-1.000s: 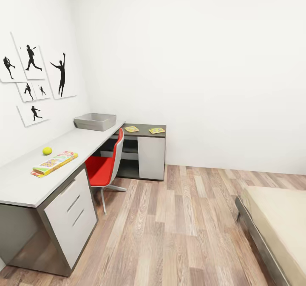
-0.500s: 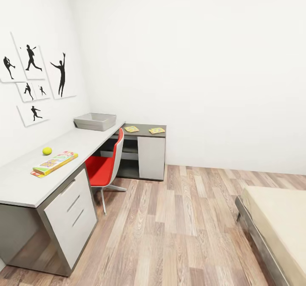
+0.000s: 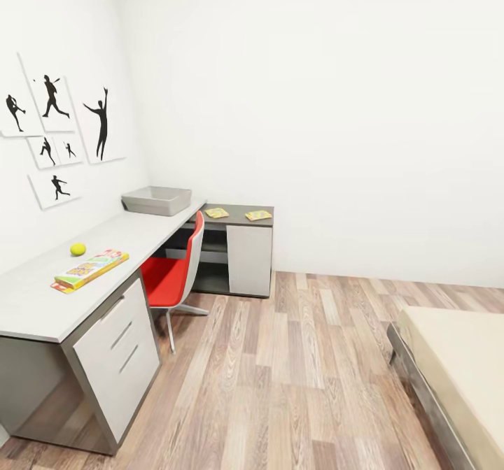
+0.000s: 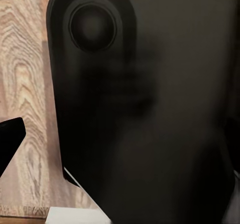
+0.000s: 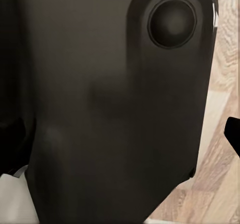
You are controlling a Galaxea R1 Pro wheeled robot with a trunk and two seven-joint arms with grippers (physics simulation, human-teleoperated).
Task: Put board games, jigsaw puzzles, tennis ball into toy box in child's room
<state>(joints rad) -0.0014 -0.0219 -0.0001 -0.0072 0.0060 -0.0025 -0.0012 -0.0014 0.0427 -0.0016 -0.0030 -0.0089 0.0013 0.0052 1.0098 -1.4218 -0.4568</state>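
In the head view the long table [image 3: 140,229] runs along the left wall. The grey toy box [image 3: 157,200] stands at its far end. Near the front lie the yellow-green tennis ball [image 3: 78,249] and one colourful board game [image 3: 89,269]. Two jigsaw puzzles [image 3: 216,212] [image 3: 258,215] rest on the lower dark end section. The bed [image 3: 458,358] shows at the lower right, and the part of its mattress in view is bare. Both wrist views look at dark robot body close up, with a black wedge at one edge, over wood floor.
A red swivel chair [image 3: 175,274] is tucked at the desk's knee space. White drawers [image 3: 119,344] face the room. Wood floor [image 3: 294,372] lies open between desk and bed. Silhouette pictures [image 3: 56,134] hang on the left wall.
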